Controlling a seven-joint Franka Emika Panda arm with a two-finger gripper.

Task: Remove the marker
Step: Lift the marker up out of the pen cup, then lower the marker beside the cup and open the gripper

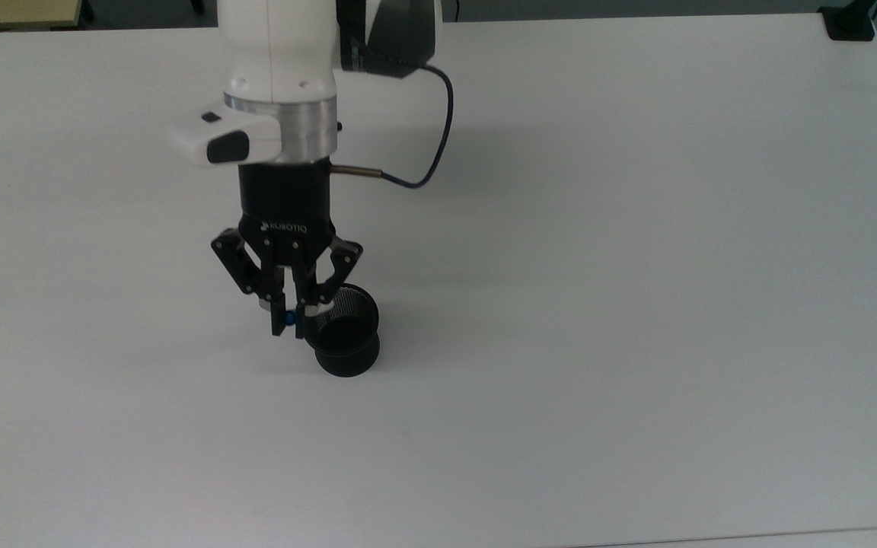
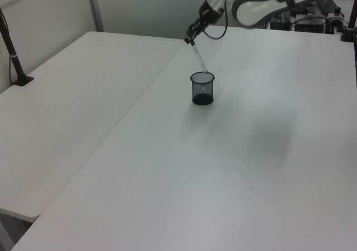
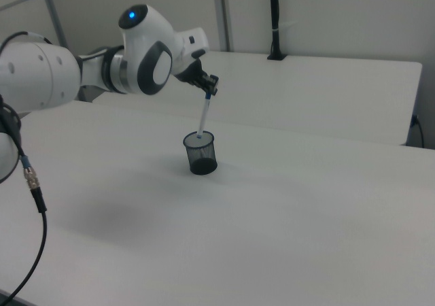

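Marker (image 3: 202, 117) is most of the way out of the mesh cup (image 3: 200, 152) but not clear yet: in the right view its white barrel slants up from the cup's mouth, blue cap end on top, lower tip at or just inside the rim. Left view says the same, w/ the marker (image 2: 198, 57) leaning up and away from the cup (image 2: 202, 88) toward the left view's upper left.

Your gripper (image 1: 290, 321) is clamped on the blue cap end, fingers (image 1: 277, 308) pinched together w/ the blue showing between them in the top view. It sits above the cup and just off its rim, on the top view's left side. Cup (image 1: 345, 335) stands upright on the white table (image 1: 636, 228), nothing else near it.

Progress, as I judge it: grasp done, lift well underway, extraction approx. 3/4 there. What's left for you: raise enough that the tip passes above the cup rim, carry it away from the cup, set it down on the table, let go. Since the marker is tilted, I'd guess the tip could drag the rim and tip the cup, so watch that.
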